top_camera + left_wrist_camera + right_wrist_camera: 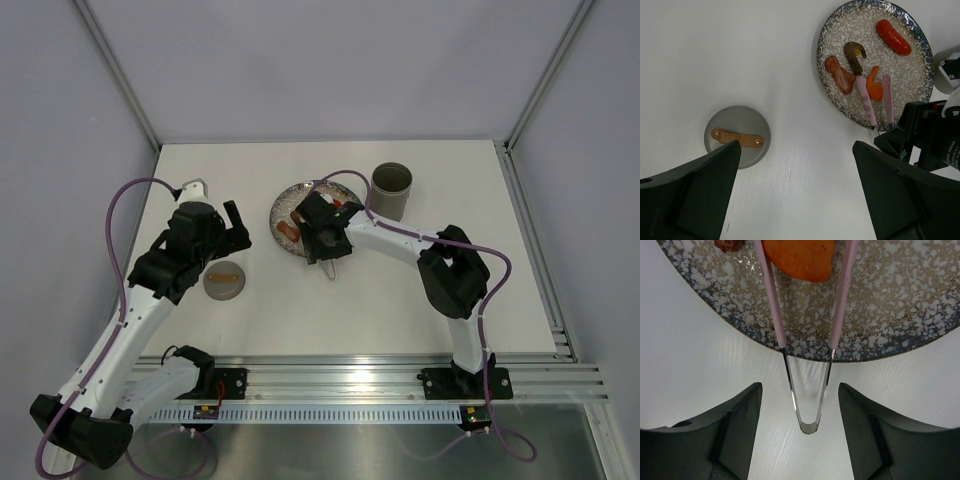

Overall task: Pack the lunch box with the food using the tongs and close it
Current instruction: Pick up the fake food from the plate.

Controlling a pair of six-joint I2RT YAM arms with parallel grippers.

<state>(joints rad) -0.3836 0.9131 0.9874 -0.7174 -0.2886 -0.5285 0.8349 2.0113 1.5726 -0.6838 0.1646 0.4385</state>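
The lunch box (392, 190) stands upright and uncovered at the back, right of the glittery plate (284, 207). The food lies on the plate: a red sausage (893, 37), a brown piece (854, 54), a reddish-brown piece (839, 74) and an orange chunk (799, 257). The tongs (809, 428) rest with their pink tips on either side of the orange chunk and their metal bend on the table. My right gripper (799, 390) is open around the bend, with a gap on both sides. Over bare table, my left gripper (796, 145) is wide open and holds nothing.
A flat grey disc with an orange strap (737, 136) lies on the table left of the plate, just beside my left gripper's finger. The table's raised metal edges run along the front and right sides.
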